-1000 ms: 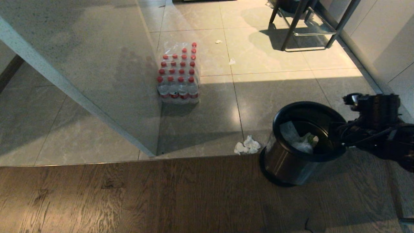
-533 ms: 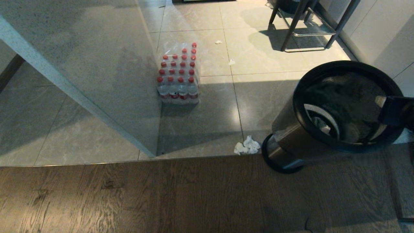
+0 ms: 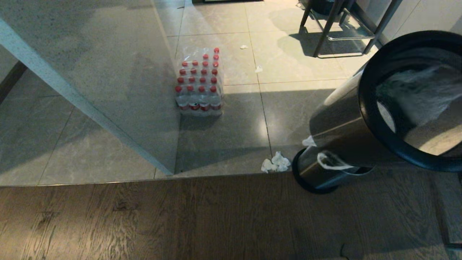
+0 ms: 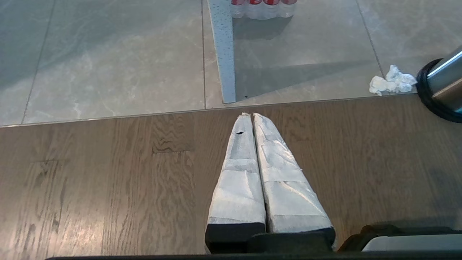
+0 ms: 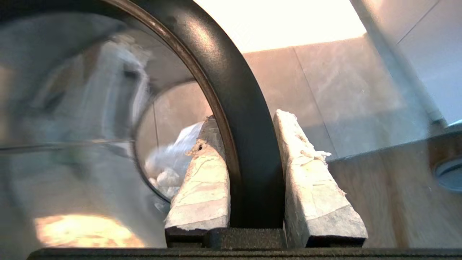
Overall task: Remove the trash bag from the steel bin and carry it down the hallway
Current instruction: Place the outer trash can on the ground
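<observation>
Up front in the head view, the steel bin's outer shell hangs tilted at three o'clock, its black rim (image 3: 375,122) raised toward me, the separate base left (image 3: 306,182) low where tile meets wood floor (image 3: 180,220). The trash bag (image 3: 418,92) shows white at the base, below the shell. Crumpled tissue (image 3: 276,162) lies just beside the base; a pack of water bottles (image 3: 199,82) stands at eleven o'clock against the stone slab (image 3: 108,72).

From my left wrist, my left gripper (image 4: 248,116) hangs over the wood, fingers pressed together and empty.

From my right wrist, my right gripper (image 5: 245,124) pinches the rim (image 5: 249,151), one finger (image 5: 202,180) inside, the other outside. The bag (image 5: 169,166) shows beyond the shell's open bottom.
</observation>
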Available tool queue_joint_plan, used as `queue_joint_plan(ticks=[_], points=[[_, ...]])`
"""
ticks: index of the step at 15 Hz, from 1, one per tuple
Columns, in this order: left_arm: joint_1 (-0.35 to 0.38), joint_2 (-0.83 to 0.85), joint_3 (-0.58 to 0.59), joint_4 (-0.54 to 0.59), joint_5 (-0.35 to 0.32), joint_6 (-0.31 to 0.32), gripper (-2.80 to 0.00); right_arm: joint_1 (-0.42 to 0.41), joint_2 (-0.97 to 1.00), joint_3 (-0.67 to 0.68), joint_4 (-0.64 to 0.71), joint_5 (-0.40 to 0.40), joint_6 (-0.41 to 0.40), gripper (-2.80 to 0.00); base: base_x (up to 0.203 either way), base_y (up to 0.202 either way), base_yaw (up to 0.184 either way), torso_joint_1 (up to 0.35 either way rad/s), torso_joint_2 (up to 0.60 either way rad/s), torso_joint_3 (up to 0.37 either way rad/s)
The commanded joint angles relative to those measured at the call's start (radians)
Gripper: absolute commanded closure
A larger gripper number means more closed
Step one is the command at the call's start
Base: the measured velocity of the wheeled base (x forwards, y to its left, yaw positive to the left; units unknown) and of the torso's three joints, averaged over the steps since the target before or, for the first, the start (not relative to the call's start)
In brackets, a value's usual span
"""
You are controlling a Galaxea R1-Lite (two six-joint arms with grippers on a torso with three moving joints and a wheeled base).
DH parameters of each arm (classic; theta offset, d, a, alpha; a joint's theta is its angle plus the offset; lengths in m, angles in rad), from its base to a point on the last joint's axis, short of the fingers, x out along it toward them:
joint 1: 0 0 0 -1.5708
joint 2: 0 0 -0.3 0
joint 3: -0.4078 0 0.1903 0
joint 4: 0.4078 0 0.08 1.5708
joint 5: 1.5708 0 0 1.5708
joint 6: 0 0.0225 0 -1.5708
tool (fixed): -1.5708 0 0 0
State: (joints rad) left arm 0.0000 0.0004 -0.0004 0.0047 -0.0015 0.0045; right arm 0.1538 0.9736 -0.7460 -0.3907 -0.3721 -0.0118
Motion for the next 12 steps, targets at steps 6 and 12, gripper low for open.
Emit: queue_joint_plan(ticks=[6, 12], points=[[0.000, 0.001, -0.001, 0.000, 0.000, 0.000, 0.00, -0.009, -0.328, 0.144, 0.405, -0.188, 0.037, 0.00, 0.000, 0.000, 0.000, 0.000, 0.00, 0.000], [0.000, 0.001, 0.000, 0.000, 0.000, 0.000, 0.00, -0.092, -0.209, 0.404, 0.424, -0.360, 0.123, 0.00, 0.000, 0.000, 0.000, 0.000, 0.00, 0.000]])
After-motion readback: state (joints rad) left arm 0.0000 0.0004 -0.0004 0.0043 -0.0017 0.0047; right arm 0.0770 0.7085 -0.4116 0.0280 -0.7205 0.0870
